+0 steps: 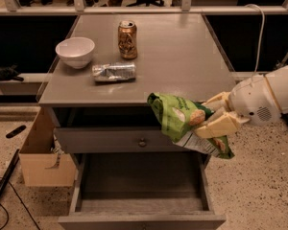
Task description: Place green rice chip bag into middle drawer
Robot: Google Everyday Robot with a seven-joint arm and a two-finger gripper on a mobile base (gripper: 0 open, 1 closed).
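Green rice chip bag [175,116] in the air, above the right side of the open middle drawer [139,178].
The gripper [209,119] reaches in from the right, and its jaws clamp the bag just in front of the worktop [182,61] near edge. The bag's long axis is tilted, with the upper end left and the lower end right. The drawer shows its grey floor. A white bowl [75,51] sits far left on the worktop.

Cream-fingered tool [205,117] on a rounded white wrist with a dotted grille, just off the front edge of the worktop [182,56].
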